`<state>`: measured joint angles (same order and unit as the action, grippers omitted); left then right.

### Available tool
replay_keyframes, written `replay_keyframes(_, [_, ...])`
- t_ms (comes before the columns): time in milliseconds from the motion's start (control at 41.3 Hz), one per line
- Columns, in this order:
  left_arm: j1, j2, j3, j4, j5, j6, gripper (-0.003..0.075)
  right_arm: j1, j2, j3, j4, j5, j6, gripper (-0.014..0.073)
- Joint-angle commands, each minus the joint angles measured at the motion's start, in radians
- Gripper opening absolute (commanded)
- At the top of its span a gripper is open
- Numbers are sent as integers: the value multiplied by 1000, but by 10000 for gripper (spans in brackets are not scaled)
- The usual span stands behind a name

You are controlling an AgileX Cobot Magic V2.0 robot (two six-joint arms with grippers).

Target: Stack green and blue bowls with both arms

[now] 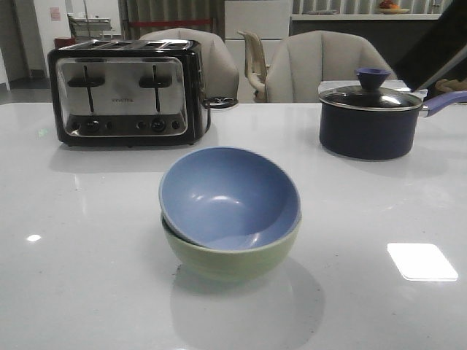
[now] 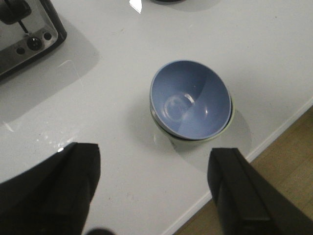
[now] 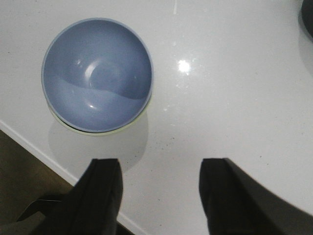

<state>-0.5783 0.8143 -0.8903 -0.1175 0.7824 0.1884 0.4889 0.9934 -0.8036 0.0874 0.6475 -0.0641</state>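
Front view: blue bowl (image 1: pixel 230 195) already sat nested, a little tilted, inside the green bowl (image 1: pixel 230 255).

The stacking looked done. Both bowls were round, smooth and matte, near the front edge of the glossy white surface (image 1: pixel 379 211). Left gripper (image 2: pixel 151 191) and right gripper (image 3: pixel 159 196) hovered apart from them, jaws wide, holding nothing.

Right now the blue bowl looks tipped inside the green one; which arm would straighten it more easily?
Probably either, slightly the right. The blue bowl sits higher on the robot's left side in the green bowl. Both the left gripper and right gripper hang open above the table, holding nothing.
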Motion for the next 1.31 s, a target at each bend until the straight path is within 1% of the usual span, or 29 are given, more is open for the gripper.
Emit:
replay_keyframes(0, [-6,-95,47,-4,-74,-8,510,-2,-17,-26,-6,-60,-6,474])
replay_keyframes(97, [-6,-164,112,-4,-75,-8,510,-2,-19,-26,-10,-54,-4,474])
replay_keyframes(218, [-6,-221,154,12,-75,-17,510,-2,-33,-25,-11,-40,13,459])
replay_keyframes(267, [-2,-233,161,40,-70,-63,510,-2,-42,-25,-11,-17,17,434])
replay_keyframes(363, [-2,-240,161,143,-45,-171,510,-2,-61,-23,-11,10,17,385])
replay_keyframes(412, [-2,-240,161,164,-34,-188,510,-2,-65,-23,-11,12,17,362])
replay_keyframes(485, [-2,-240,161,188,-29,-250,510,-2,-65,-23,-11,10,17,325])
replay_keyframes(533, [-2,-240,161,188,-27,-258,508,-2,-65,-23,-11,12,17,286])
replay_keyframes(606, [-2,-240,161,188,-27,-258,477,-2,-62,-23,-11,18,17,205])
replay_keyframes(654, [-2,-240,161,190,-27,-258,423,-2,-62,-23,-11,18,17,132])
replay_keyframes(751, [-2,-240,161,198,-25,-258,308,-2,-62,-23,-11,13,17,27])
replay_keyframes(800, [-2,-240,161,198,-25,-258,237,-2,-62,-23,-11,13,17,42])
replay_keyframes(824, [-2,-240,161,199,-25,-258,220,-2,-62,-23,-11,12,17,43])
replay_keyframes(872, [-2,-240,161,204,-25,-258,153,-2,-62,-23,-12,9,16,43])
replay_keyframes(945, [-2,-240,161,205,-19,-258,96,-2,-62,-23,-12,17,16,43])
replay_keyframes(1284, [-4,-240,161,205,-19,-258,101,-2,-62,-23,-12,20,16,43])
